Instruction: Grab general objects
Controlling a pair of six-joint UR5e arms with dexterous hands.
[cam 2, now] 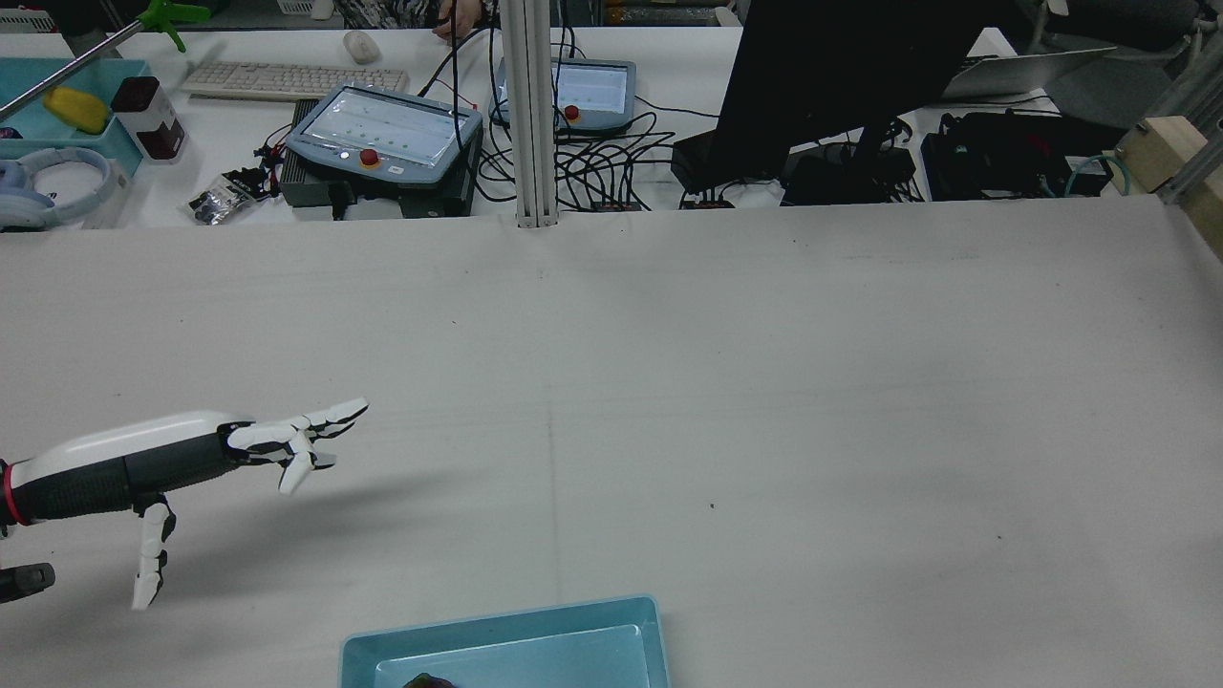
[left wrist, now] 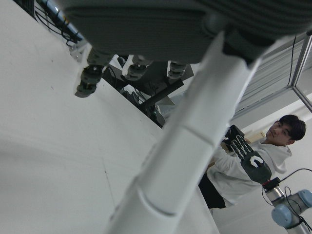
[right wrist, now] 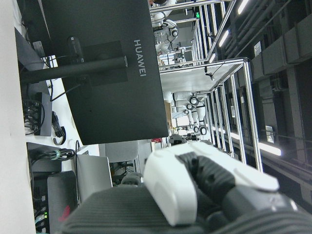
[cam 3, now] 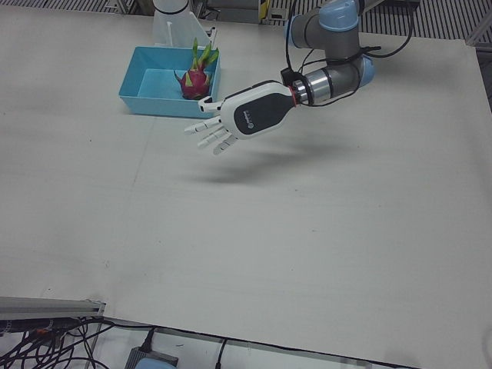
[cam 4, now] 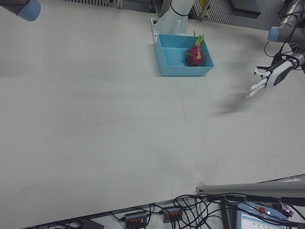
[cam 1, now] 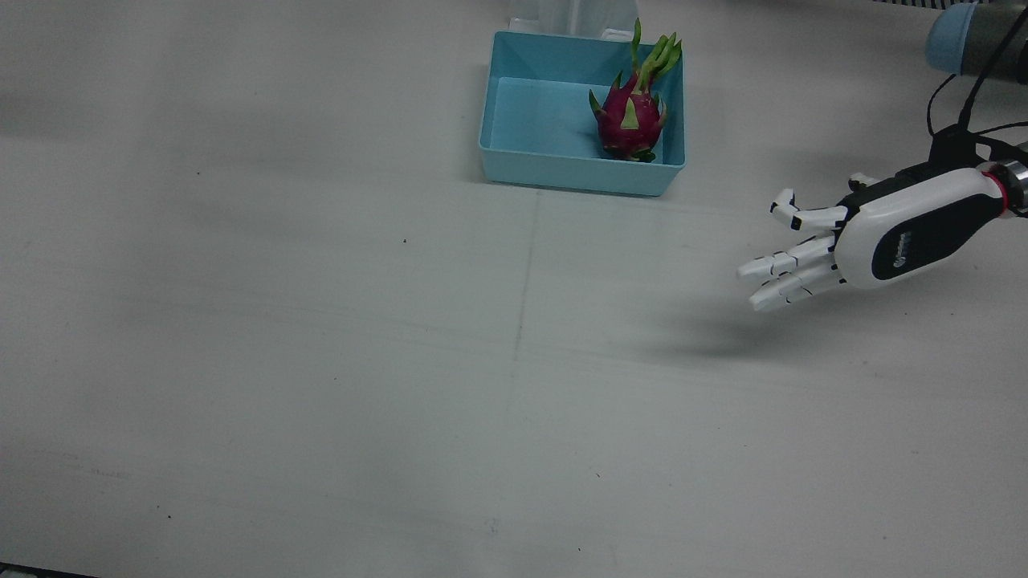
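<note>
A pink dragon fruit with green scales lies in the left part of a light blue bin at the robot's side of the table. It also shows in the left-front view and the right-front view. My left hand hovers above the bare table, to the left of the bin and nearer the operators. It is open and empty, fingers spread and pointing at the table's middle, as the rear view and left-front view show. My right hand shows only partly in its own view; its fingers show, open, in the left hand view.
The white table is wide and bare around the bin. A white pedestal stands just behind the bin. Beyond the far edge sit a monitor, teach pendants and cables. A person sits past the table.
</note>
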